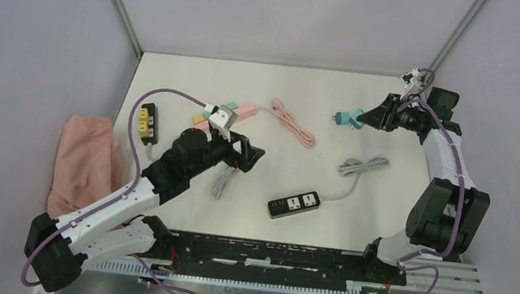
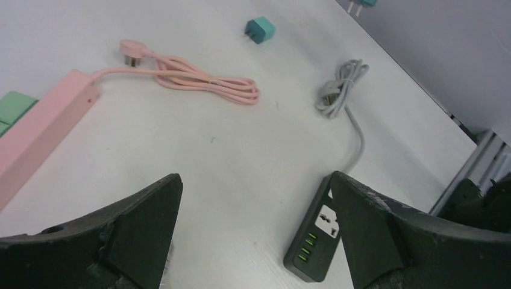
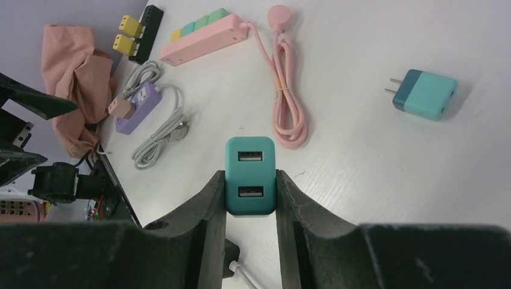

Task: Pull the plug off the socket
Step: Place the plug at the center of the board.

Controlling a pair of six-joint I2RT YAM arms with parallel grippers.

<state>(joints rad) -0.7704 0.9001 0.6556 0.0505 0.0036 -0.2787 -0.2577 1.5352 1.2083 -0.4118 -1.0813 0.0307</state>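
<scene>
Between the right jaws, teal plug point(image 3: 250, 174) lengthwise, USB ports wristward.

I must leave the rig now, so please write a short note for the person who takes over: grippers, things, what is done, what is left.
Left gripper: open, empty, over the table near the pink power strip.
Right gripper: shut on a teal charger, held in the air.
A second teal charger lies loose.
Done: the held charger is out of any socket.
Left: put it down; coloured plugs sit in the pink strip.
</scene>
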